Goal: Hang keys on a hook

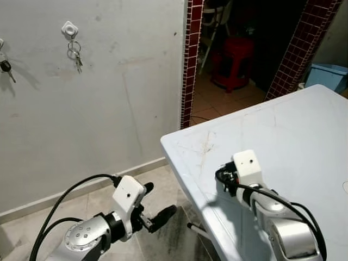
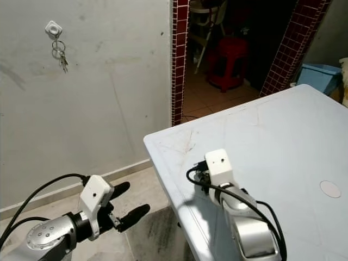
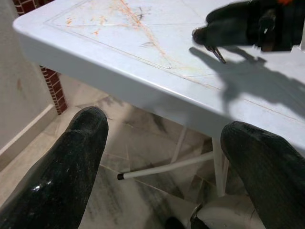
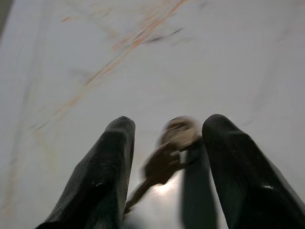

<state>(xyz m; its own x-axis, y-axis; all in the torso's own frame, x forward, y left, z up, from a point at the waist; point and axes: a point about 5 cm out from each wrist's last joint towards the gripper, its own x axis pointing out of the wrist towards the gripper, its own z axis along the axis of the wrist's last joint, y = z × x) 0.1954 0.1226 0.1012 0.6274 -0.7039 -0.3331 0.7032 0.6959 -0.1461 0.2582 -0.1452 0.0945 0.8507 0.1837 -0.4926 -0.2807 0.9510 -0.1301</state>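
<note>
My right gripper [image 4: 167,128] hovers low over the white table [image 1: 304,136], near its far left corner. A blurred bunch of keys [image 4: 174,143] hangs between its two black fingers, which stand partly closed around the ring. In the left wrist view a key [image 3: 217,52] dangles under that gripper's tip, just above the tabletop. On the grey wall a white hook [image 1: 69,29] carries another key bunch [image 1: 75,55]. A second hook at the picture's left edge holds a dark key [image 1: 6,67]. My left gripper [image 1: 160,199] is open and empty, low beside the table's corner.
A doorway [image 1: 239,49] framed by red-tiled pillars [image 1: 191,60] opens right of the wall, with a red stool [image 1: 232,62] inside. A blue bin [image 1: 326,75] sits behind the table. The table's white legs [image 3: 167,168] stand on the tiled floor below my left gripper.
</note>
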